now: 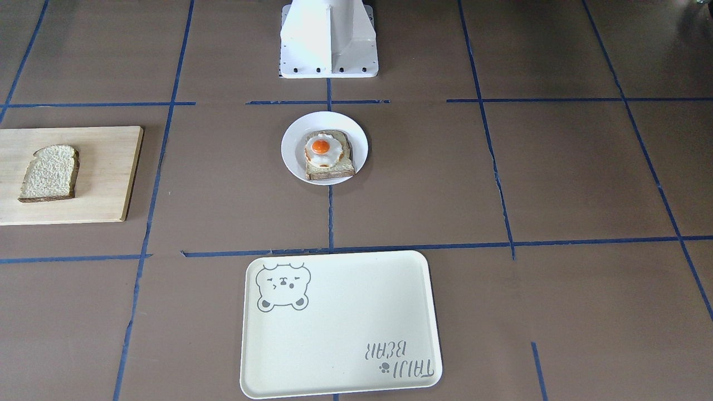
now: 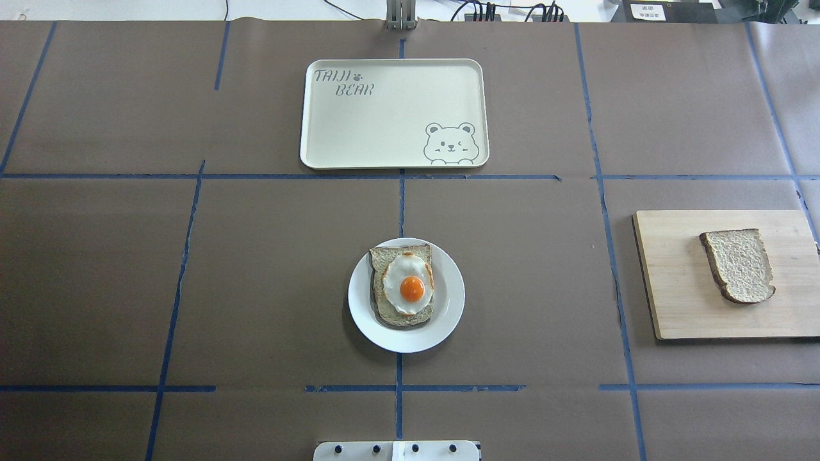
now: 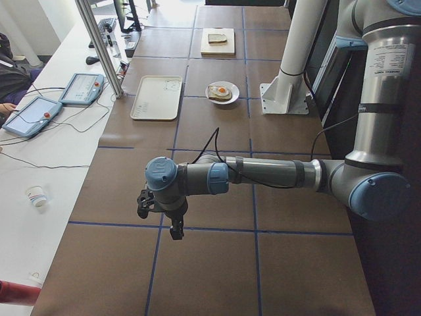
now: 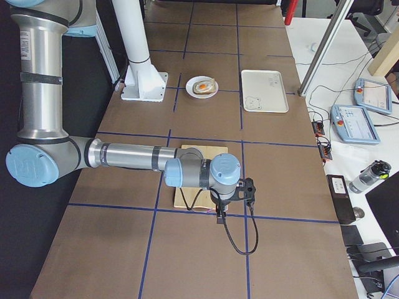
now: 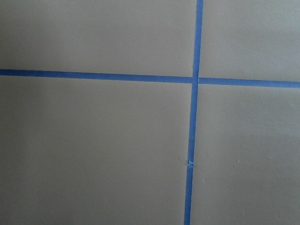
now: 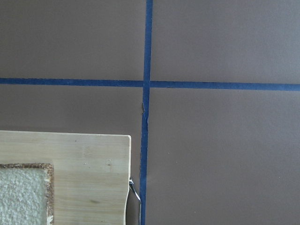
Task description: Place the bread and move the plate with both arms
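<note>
- Bread (image 2: 737,266) lay flat on wooden board (image 2: 672,282), worktop's (image 2: 256,288) right end; long axis front-to-back, rounded top twd robot.
- Plate (image 2: 448,307) sat mid-worktop.
- Left arm (image 3: 263,174) & right arm (image 4: 131,156) reached out level; left claw (image 3: 176,232), right claw (image 4: 220,217) pointed down, both wide open & empty.

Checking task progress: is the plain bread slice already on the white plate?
No, the bread lies on the wooden board, well apart from the plate holding egg toast.
</note>
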